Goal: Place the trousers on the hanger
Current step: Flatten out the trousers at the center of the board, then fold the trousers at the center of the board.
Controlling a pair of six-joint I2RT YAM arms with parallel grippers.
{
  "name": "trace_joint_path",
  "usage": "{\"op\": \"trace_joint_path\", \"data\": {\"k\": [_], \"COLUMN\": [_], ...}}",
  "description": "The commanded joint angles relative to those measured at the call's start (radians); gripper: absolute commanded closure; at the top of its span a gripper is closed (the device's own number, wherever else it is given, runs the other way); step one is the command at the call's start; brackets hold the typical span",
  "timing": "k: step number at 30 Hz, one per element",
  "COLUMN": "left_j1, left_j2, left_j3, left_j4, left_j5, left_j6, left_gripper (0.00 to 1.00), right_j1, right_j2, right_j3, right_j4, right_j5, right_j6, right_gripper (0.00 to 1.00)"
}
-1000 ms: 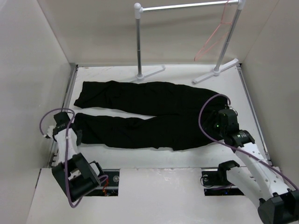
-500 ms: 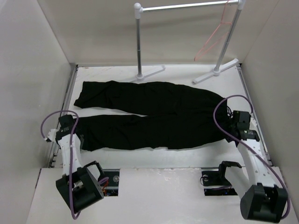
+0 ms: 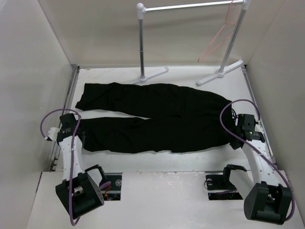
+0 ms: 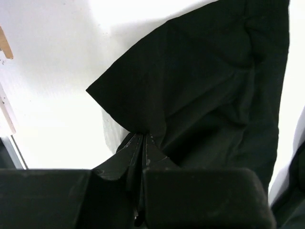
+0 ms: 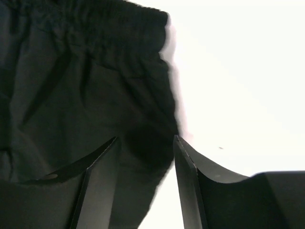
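White table (image 3: 157, 160), boxed in on three sides by plain beige walls, carries the black trousers (image 3: 157, 119) spread flat, legs pointing left. The left gripper (image 4: 143, 139) is pinched tight on the near leg's hem. The right gripper (image 5: 146, 139) stands with jaws apart over the waistband edge. The pink hanger (image 3: 214, 41) hangs from the rack (image 3: 190, 6) at the back.

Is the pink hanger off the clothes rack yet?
No, the hanger hangs by its hook from the right end of the clothes rack's top bar.
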Motion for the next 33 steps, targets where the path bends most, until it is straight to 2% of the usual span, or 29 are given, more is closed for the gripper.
{"op": "trace_joint_path", "data": {"k": [1, 7, 14, 16, 19, 21, 24, 25, 27, 30, 33], "left_j1": [-0.005, -0.025, -0.044, -0.044, -0.044, -0.022, 0.027, 0.032, 0.032, 0.024, -0.001], "left_j2": [-0.029, -0.017, 0.002, 0.003, -0.006, -0.024, -0.006, 0.000, -0.003, -0.021, -0.035], "left_j3": [0.029, 0.043, 0.034, 0.032, 0.031, 0.045, 0.116, 0.138, 0.189, 0.262, 0.316], "left_j4": [0.000, 0.003, 0.034, 0.036, 0.024, 0.005, -0.051, -0.070, -0.116, -0.183, -0.214], "left_j5": [0.003, 0.005, 0.003, 0.000, -0.001, -0.012, -0.095, -0.116, -0.179, -0.286, -0.385], "left_j6": [-0.024, -0.018, -0.013, -0.011, -0.010, 0.013, 0.065, 0.079, 0.102, 0.151, 0.214], "left_gripper": [1.00, 1.00, 1.00, 1.00, 1.00, 1.00, 1.00, 1.00, 1.00, 1.00, 1.00], "right_j1": [0.024, 0.034, 0.038, 0.038, 0.037, 0.017, -0.030, -0.040, -0.020, -0.005, 0.070], "right_j2": [-0.044, -0.067, 0.081, 0.143, 0.198, 0.157, -0.039, -0.061, -0.069, -0.099, -0.099], "right_j3": [0.032, 0.047, -0.002, 0.006, 0.010, 0.021, 0.064, 0.091, 0.139, 0.167, 0.256], "right_j4": [-0.094, -0.105, 0.105, 0.168, 0.195, 0.137, -0.007, -0.055, -0.144, -0.129, -0.152], "right_j5": [0.098, 0.123, 0.033, 0.022, 0.005, -0.020, -0.007, -0.001, 0.028, 0.052, 0.185], "right_j6": [0.013, 0.014, 0.022, 0.011, 0.014, 0.019, -0.001, -0.013, -0.029, -0.096, -0.167], "right_gripper": [0.45, 0.44, 0.47, 0.55, 0.82, 0.95, 0.98, 0.98, 0.99, 1.00, 1.00]}}
